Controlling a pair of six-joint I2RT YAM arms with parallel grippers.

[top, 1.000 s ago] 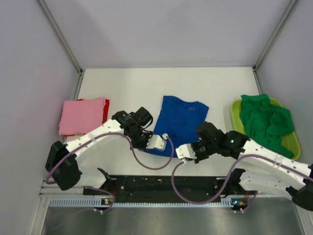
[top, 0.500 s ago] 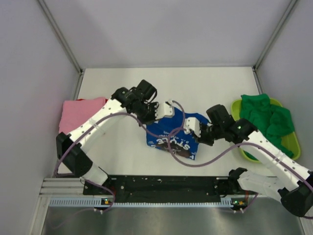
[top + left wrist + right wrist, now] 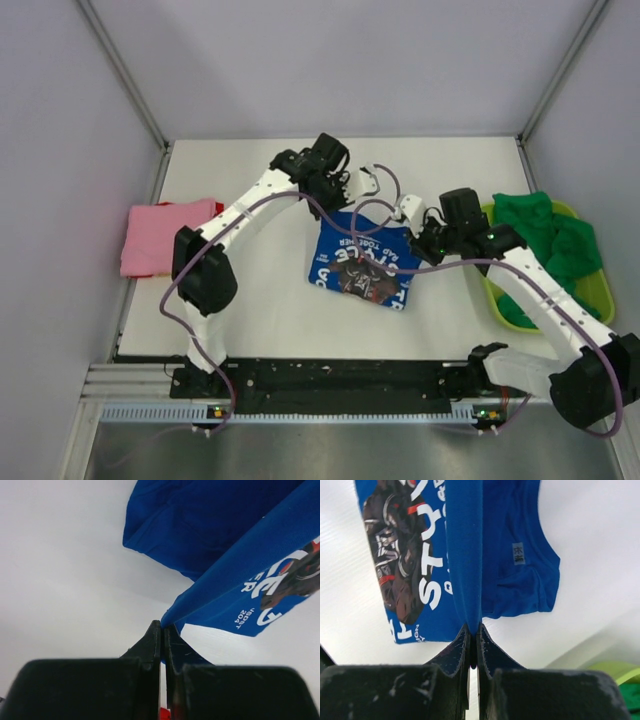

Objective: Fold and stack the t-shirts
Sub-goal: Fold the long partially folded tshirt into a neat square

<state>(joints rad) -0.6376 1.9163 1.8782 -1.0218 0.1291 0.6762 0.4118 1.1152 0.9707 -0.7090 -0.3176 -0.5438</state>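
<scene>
**A:** What does the overhead view give you?

**B:** Your blue tee [image 3: 360, 262] has its far edge up off the table [image 3: 250, 310], print and white lettering facing up. The left gripper [image 3: 367, 181] sits just past the blue tee's far edge. The right gripper [image 3: 408, 209] is at its far right corner. The pink tee [image 3: 165, 237] lies folded well to the left of the blue tee. To the right of it, the green tees [image 3: 545, 245] are heaped in the basket [image 3: 603, 292]. From up here you cannot tell how either pair of jaws stands.

**A:** And the left wrist?

**B:** There you see the left gripper [image 3: 162, 628] pinched tight on a fold of the blue tee [image 3: 200, 525], with the fingers pressed together. The cloth runs taut up and to the right from the tips, and part of the lettering shows on it. More of the blue tee shows beyond.

**A:** Right wrist?

**B:** It is the same there. Your right gripper [image 3: 472, 630] is clamped on a raised band of the blue tee [image 3: 465, 555], with no gap between the fingers. The print lies left of that band. The neck label [image 3: 518, 553] is to its right, and a corner of the basket [image 3: 612, 669] shows at the lower right.
</scene>
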